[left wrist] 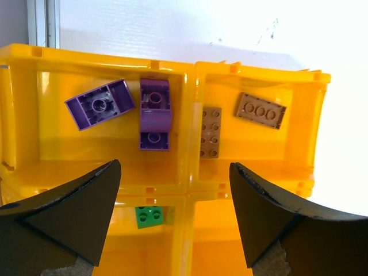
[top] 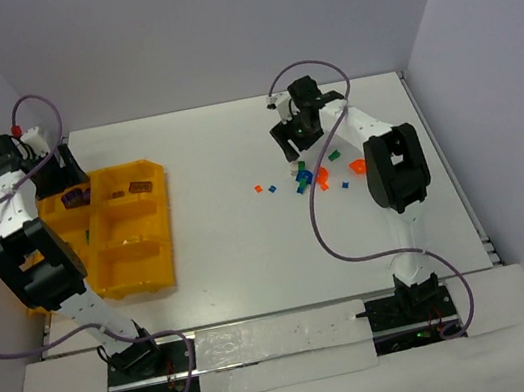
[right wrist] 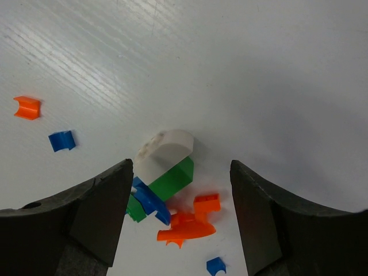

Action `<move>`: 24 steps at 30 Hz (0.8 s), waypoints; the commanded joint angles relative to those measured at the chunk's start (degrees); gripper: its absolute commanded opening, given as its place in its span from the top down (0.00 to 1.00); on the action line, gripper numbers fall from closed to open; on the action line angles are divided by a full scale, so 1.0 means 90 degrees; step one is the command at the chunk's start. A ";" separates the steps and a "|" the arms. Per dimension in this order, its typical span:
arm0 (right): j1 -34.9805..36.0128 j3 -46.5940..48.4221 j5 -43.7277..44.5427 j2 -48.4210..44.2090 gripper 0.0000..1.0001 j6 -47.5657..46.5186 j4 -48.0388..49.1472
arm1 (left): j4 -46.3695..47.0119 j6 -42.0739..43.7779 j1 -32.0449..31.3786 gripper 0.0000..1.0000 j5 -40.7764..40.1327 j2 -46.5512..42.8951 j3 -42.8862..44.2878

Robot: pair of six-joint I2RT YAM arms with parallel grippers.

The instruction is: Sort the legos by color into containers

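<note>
The right gripper [right wrist: 179,167] hung over the legos [right wrist: 190,225] near the table's [right wrist: 259,69] far right side, jaws apart and empty. A white brick [right wrist: 165,150] lay slanted just between them. The left gripper [left wrist: 175,164], jaws apart and empty too, was over the yellow tray [left wrist: 190,75], well away.

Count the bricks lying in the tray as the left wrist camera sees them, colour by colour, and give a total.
In the yellow tray:
purple bricks: 2
brown bricks: 2
green brick: 1
Total: 5
</note>
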 commanded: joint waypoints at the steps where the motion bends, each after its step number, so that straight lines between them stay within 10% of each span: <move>1: 0.0110 0.0471 0.0072 0.0160 0.26 0.0239 -0.0299 | 0.0099 -0.0146 -0.0054 0.14 0.0300 -0.0369 0.0227; 24: 0.0122 -0.0437 0.0273 0.0125 0.18 -0.1136 -0.0136 | 0.0172 -0.0215 -0.0132 0.12 0.0466 -0.0273 0.0425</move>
